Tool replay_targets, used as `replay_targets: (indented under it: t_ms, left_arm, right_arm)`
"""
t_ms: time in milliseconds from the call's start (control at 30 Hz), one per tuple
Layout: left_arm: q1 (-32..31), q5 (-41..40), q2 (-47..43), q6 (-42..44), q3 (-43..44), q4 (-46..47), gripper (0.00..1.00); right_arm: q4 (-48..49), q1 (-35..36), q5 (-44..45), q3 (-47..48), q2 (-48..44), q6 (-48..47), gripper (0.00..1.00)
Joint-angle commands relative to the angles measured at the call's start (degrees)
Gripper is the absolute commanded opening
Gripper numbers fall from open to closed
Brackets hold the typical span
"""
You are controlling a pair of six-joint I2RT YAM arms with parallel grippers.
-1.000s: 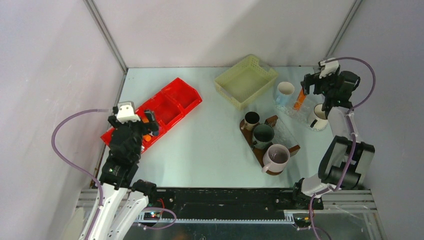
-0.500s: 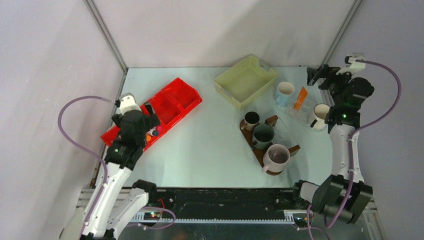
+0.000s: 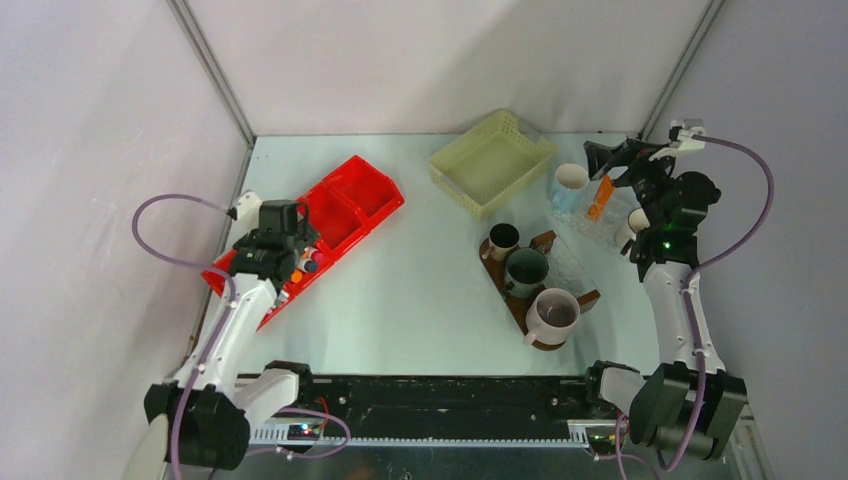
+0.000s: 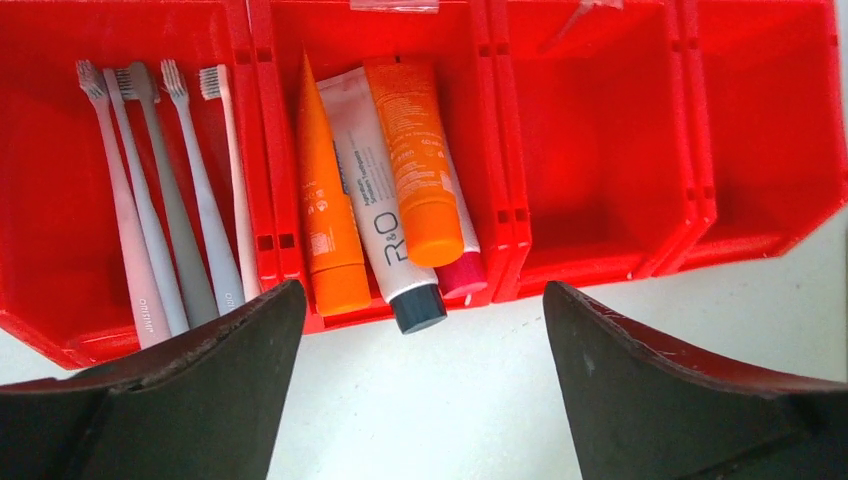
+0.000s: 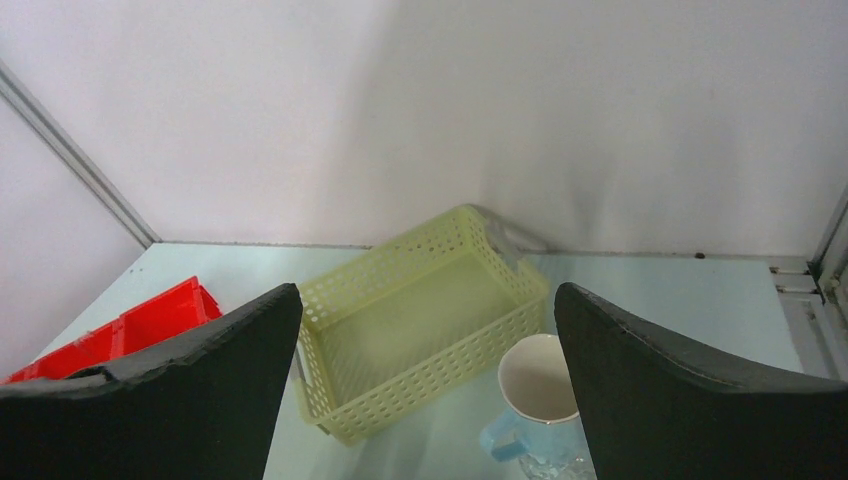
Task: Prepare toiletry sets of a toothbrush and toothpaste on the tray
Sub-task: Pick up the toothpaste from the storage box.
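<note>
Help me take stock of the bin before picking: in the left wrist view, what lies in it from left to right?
In the red bin: toothbrushes → slim orange tube → white tube → wider orange tube.

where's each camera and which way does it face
top external: above, behind the bases, looking down on the table; both arms show
left wrist: over the red bin, looking down at toothbrushes and toothpaste tubes; own fingers show
right wrist: faces the back wall over the yellow mesh basket; own fingers show
shared: basket, in top and right wrist
</note>
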Motion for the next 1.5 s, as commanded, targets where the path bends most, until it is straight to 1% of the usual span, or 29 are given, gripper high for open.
replay_targets:
  t_ms: [0,200,333,400,533,567,700,767,800,833,900,933,967,1100,1233,1367,1467]
  left_arm:
    - [2.8,1.7,4.4,-6.5,3.5,1.7,0.93]
    - [5.8,4.3,13.6,-7.2,6.3,2.0,0.83]
    - [6.4,5.7,19.6,-6.6,7.8,2.3,0.75]
    - [6.4,6.3,21.7,-6.2,8.3,2.6,0.72]
    - [6.4,6.9,25.8,-5.2,9.7,2.7,0.66]
    - [7.7,6.9,26.3,-4.9,10.0,2.5,0.65]
    - [8.6,6.7,29.0,-4.3,10.5,2.1,0.61]
    - [8.9,6.7,29.7,-4.0,10.6,1.9,0.57]
    - [8.9,6.7,30.2,-3.7,10.6,1.9,0.53]
    - [9.0,6.5,30.2,-3.6,10.8,1.6,0.5]
    - [9.0,6.3,30.0,-3.2,11.0,1.0,0.4]
    - [9.0,6.2,29.6,-3.0,11.1,0.8,0.38]
    - [9.0,6.1,29.3,-2.9,11.0,0.5,0.33]
    - [8.9,5.9,25.2,-2.1,10.8,-0.5,0.18]
    - [9.0,5.9,20.4,-0.7,10.1,-1.1,0.1]
    - [8.9,6.5,14.9,1.1,8.7,-0.7,0.04]
    - [8.2,6.9,10.8,2.5,7.2,0.8,0.0]
  right_arm:
    - [-0.5,1.6,5.5,0.4,-2.5,-1.2,0.99]
    - [-2.7,3.0,4.9,1.6,-3.4,-2.5,1.0]
    - [-11.5,4.7,11.7,5.6,-3.7,-6.4,0.99]
    - [-13.2,5.5,14.6,6.2,-4.0,-8.1,0.99]
    - [-14.6,7.5,18.8,6.6,-4.4,-10.7,0.99]
    - [-14.8,8.0,19.7,6.6,-4.6,-11.2,1.0]
    - [-15.5,9.3,21.8,6.6,-5.0,-12.9,0.99]
    - [-15.7,9.8,22.7,6.7,-5.1,-13.3,0.99]
    - [-15.8,10.0,23.0,6.6,-5.2,-13.4,0.99]
    - [-15.9,10.2,23.5,6.7,-5.3,-13.6,0.99]
    - [-16.0,10.5,24.2,6.7,-5.5,-13.6,0.99]
    - [-16.1,10.8,24.5,6.6,-5.6,-13.6,0.99]
    - [-16.1,10.9,25.0,6.7,-5.7,-13.5,0.99]
    - [-16.4,11.6,27.0,6.7,-5.9,-11.8,1.0]
    - [-16.3,12.3,26.7,6.6,-6.2,-10.6,0.99]
    - [-16.2,13.1,22.8,6.9,-6.5,-10.8,0.99]
    - [-17.7,13.6,18.5,8.5,-6.5,-10.9,0.99]
